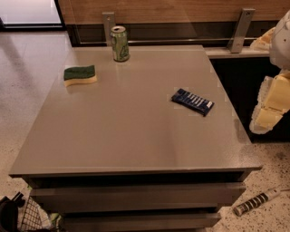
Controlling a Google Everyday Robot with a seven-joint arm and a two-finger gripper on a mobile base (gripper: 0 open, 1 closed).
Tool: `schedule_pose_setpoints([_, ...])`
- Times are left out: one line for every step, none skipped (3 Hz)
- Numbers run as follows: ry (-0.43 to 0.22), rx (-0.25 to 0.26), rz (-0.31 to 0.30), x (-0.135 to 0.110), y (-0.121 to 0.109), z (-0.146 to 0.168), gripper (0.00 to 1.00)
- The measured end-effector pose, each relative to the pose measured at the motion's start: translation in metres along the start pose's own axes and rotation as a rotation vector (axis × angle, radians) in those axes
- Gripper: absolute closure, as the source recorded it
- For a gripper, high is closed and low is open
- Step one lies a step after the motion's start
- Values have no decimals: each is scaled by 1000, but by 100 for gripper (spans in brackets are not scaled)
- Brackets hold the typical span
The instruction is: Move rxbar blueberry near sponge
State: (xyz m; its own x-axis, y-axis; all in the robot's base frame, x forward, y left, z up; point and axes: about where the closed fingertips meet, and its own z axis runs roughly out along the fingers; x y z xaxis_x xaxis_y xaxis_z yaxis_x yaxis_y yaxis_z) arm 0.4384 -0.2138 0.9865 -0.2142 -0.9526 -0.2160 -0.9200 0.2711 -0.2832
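Gripper (266, 115) hangs at the right edge of the view, pale yellow and cream, off the right side of the table (136, 136) and in front of the dark space beside it, touching nothing that shows; whether it is spread or pressed together cannot be told from this angle; above it the arm's white rounded casing (282, 41) runs out of view at the upper right; nearest to it on the grey tabletop lies the rxbar blueberry (192, 101), flat on the right half, dark blue wrapper with white text lines facing up, its long side slanting down toward the right, near the right edge but not over it, well apart from the gripper; the sponge (80, 75) lies across the top near the back left corner, dark green scrub side up with pale yellow foam showing below, well apart from the bar; a green soda can (120, 43) stands upright at the back edge, right of the sponge and behind it, not touching it; two metal brackets (241, 29) rise behind the table against a wooden panel (158, 9); drawer fronts (136, 197) show under the tabletop; on the speckled floor a black-and-white striped cylinder (256, 201) lies at lower right, and a wire basket (29, 219) sits at lower left.
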Motion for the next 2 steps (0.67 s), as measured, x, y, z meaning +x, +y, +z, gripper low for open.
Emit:
schedule_pose_setpoints([0, 0, 0, 0, 0, 0, 0])
schedule_pose_setpoints([-37, 20, 30, 0, -5, 4, 0])
